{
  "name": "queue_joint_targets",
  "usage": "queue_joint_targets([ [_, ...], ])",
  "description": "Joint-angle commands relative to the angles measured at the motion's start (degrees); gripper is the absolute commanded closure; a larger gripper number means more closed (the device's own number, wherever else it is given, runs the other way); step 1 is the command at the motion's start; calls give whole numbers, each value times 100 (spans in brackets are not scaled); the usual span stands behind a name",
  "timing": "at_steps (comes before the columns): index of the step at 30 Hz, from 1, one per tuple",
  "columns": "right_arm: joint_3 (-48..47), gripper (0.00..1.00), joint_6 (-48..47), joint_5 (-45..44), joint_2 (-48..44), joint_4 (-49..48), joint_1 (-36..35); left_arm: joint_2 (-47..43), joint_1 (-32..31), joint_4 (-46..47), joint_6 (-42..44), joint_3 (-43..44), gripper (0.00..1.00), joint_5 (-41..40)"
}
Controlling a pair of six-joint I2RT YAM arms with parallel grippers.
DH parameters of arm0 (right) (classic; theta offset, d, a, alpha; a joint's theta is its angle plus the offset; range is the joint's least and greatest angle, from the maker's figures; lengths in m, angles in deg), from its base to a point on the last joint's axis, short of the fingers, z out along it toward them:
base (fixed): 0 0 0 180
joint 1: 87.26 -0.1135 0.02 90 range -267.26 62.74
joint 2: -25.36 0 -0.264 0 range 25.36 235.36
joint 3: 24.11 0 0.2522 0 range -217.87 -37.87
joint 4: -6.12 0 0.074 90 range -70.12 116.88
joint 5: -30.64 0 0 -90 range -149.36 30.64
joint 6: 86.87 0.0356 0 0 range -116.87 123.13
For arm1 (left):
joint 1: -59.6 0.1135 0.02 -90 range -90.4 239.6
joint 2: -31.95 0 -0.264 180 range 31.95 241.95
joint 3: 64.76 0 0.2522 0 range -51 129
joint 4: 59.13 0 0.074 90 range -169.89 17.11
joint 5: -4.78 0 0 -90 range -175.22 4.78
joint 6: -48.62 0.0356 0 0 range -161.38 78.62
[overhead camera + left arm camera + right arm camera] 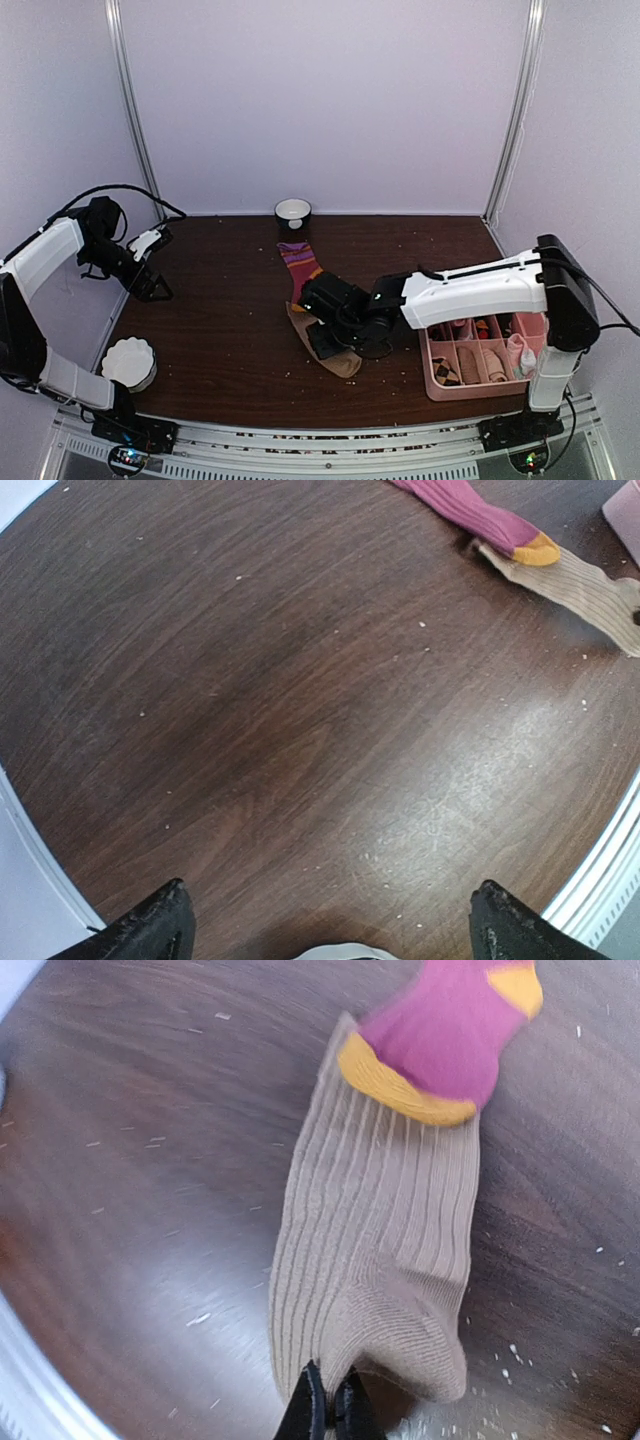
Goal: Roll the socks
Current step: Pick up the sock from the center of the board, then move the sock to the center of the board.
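Socks (300,262), two: tan one (370,1250), red one (440,1030) (apparently overlapping)

It seems a robotics lab cell: plain white walls (320,100) and metal posts (133,110) enclose the dark wooden table (220,320).

**Our right gripper (327,1385) meets the tan sock (380,1220)**

At the bottom of our view, the gripper's two dark fingers are pressed together, tips touching the near edge of the ribbed tan sock. We cannot tell whether fabric is caught between them. The sock stretches away across the brown table (130,1210), its far end overlapped by the dark pink sock (440,1030) with its orange band (400,1090). Pale crumbs (200,1318) dot the wood.
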Motion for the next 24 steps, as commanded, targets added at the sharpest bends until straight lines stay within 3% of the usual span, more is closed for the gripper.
queue_joint_targets([
  [1,-449,100,-718,103,-559,763,-82,55,-20,-74,86,64,2,468],
  [10,-2132,100,-1735,126,-406,1809,-371,-83,-24,-74,98,-52,2,510],
  [14,-2555,100,-1790,491,-302,1728,-509,-106,-22,-122,110,-56,2,632],
  [19,-2091,100,-1374,1062,-444,1319,-468,-97,-30,-176,195,-41,2,617],
  [24,-799,100,-1040,1542,-1063,696,-416,36,-244,-85,259,75,2,596],
])
